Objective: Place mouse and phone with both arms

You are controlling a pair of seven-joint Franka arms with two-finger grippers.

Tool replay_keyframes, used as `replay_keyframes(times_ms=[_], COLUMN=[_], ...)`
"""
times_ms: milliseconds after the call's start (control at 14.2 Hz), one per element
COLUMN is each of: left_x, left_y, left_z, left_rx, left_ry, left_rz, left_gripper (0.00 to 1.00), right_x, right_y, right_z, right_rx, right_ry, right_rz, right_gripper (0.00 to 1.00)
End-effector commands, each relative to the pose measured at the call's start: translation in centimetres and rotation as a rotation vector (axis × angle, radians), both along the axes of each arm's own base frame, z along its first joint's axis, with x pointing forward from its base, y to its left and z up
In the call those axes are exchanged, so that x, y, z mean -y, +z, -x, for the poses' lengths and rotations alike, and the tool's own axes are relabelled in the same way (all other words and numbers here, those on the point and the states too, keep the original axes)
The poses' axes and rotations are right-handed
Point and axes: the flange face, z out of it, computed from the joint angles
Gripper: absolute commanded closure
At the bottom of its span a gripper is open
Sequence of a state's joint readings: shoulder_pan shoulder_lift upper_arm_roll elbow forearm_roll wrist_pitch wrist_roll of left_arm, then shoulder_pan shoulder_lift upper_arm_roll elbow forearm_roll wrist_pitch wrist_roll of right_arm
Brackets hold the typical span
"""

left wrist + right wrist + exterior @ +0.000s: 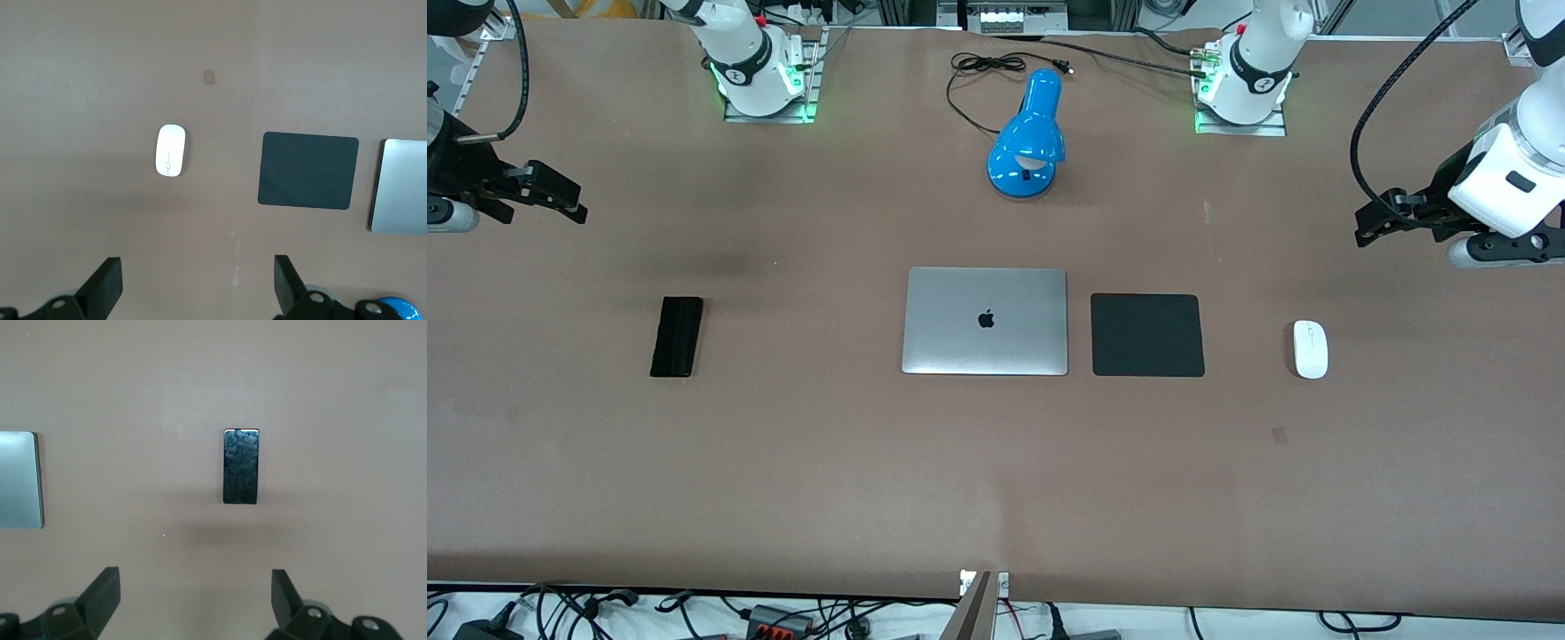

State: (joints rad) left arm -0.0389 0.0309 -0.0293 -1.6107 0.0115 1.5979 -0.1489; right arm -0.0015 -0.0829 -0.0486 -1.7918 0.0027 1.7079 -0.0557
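1. Two grippers, both empty and spread wide: my left gripper (1371, 224) hangs over bare table at the left arm's end, my right gripper (560, 197) over the right arm's end.
2. Mouse (1311, 348) lies flat, near the mouse pad (1147, 334) on its left-arm side. Phone (676, 336) lies well apart from the laptop (985, 321), toward the right arm's end.
3. Judgement: descend centred, fingers across each item's narrow width; the phone is thin, so go low.
4. Count: one mouse, one phone, one pad, one laptop, one lamp (1028, 135).

White arms (1529, 133) with dark joints, black cables, black hands.
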Motion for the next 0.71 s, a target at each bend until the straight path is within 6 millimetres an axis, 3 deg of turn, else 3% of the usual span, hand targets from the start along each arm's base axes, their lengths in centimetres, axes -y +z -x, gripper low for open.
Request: replay_keyframes(times_ms=[0,353,635], left_x=[-0.1,-0.3,-1.0], left_y=[0.7,0.6,0.4], left_z=[-0.3,-0.2,-0.5], left_rx=[-0.005,-0.011,-0.008], left_ry=[-0.015,-0.013,0.008], left_rz=[-0.008,-0.006,-0.002], left_gripper=[0.00,0.00,0.00], right_x=[0.1,0.1,0.4], right_y=[0.3,-0.4,-4.4], right_z=[0.7,0.4,-1.6], right_rx=[0.004,-0.008,-0.062], right_ry=[0.000,0.001,-0.001], right_rz=[0.006,0.006,0.009], right_gripper=[0.00,0.00,0.00])
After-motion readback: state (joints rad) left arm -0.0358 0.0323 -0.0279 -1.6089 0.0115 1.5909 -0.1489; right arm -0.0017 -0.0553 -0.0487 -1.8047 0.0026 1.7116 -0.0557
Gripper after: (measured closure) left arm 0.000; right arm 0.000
